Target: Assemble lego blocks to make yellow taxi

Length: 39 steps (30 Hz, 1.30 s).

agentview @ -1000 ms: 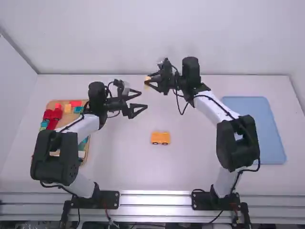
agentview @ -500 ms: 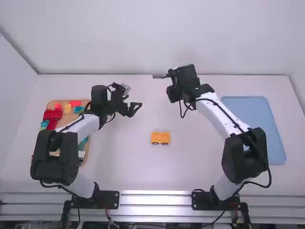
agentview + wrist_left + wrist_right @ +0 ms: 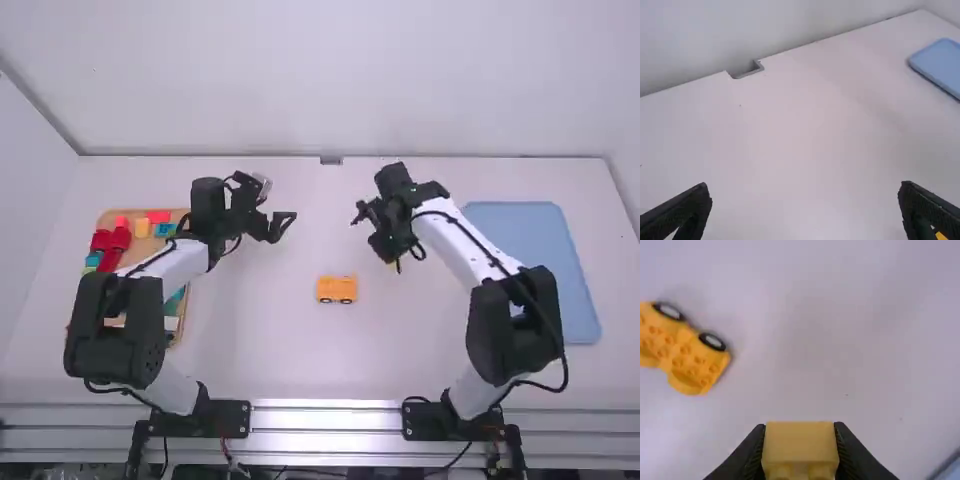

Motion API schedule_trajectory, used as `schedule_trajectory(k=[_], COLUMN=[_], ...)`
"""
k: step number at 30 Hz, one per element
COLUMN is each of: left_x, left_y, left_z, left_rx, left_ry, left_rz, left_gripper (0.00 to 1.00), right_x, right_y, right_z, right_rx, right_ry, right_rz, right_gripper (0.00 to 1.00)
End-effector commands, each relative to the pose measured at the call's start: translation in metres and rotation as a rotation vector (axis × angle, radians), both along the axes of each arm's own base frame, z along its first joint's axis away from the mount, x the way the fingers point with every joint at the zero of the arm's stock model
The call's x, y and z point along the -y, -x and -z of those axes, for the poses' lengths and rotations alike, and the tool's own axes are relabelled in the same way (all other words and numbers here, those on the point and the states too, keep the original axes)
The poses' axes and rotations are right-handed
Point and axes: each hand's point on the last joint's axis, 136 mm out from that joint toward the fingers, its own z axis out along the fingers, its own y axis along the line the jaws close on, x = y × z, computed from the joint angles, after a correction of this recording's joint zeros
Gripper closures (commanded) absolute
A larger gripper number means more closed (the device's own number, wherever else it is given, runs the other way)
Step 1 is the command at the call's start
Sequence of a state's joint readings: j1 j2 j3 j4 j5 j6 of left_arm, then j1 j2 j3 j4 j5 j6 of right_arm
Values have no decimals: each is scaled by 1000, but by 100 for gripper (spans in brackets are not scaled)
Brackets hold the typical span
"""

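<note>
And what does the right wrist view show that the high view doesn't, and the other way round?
The right wrist view adds round studs on the wheeled piece and two rounded bumps on the yellow block between the right pincer's fingers. The high view adds the left arm and the tray of coloured blocks. Both share the wheeled piece and the table.

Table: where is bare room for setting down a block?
Table is bare between the yellow car and the metal rail, and behind the car towards the wall. Crowded: the block tray under the left arm; the right gripper hangs right of the car.
</note>
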<state>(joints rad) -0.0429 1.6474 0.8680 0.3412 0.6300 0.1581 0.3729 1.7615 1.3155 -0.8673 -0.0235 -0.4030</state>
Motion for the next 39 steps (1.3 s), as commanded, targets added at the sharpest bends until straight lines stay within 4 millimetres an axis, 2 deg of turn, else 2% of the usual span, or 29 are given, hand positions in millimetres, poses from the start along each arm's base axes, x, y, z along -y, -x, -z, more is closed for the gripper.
schedule_trajectory(k=[1,6,9,14,18,22,26,29,32,33,35,39], left_x=[-1,-1,-1,-1,-1,-1,-1,-1,-1,-1,-1,-1], left_y=[1,1,1,2,4,5,5,5,6,6,6,6], left_z=[1,1,1,3,6,8,8,8,9,9,9,10], left_rx=[5,6,5,2,4,-6,-7,-7,-10,-11,-12,-14], left_ry=[-8,-8,-8,-15,-38,-37,-36,-36,-37,-37,-39,-39], left_rz=[7,7,7,12,26,25,25,25,25,25,27,26], left_gripper=[1,1,1,1,1,1,1,1,1,1,1,1], right_x=[-1,-5,-9,-8,-3,-5,-12,-14,-13,-13,-15,-19], right_y=[21,46,50,41,35,34,34,36,44,44,43,43], right_z=[14,40,49,58,57,56,59,70,81,82,82,81], right_rx=[-32,-69,-58,-10,-2,4,15,-7,-72,-77,-80,-68], right_ry=[29,72,69,52,1,-21,-28,-21,8,17,28,28], right_rz=[-176,-355,-414,-418,-438,-486,-547,-565,-597,-598,-610,-669], right_gripper=[100,98,96,99,89,85,85,87,97,98,97,88])
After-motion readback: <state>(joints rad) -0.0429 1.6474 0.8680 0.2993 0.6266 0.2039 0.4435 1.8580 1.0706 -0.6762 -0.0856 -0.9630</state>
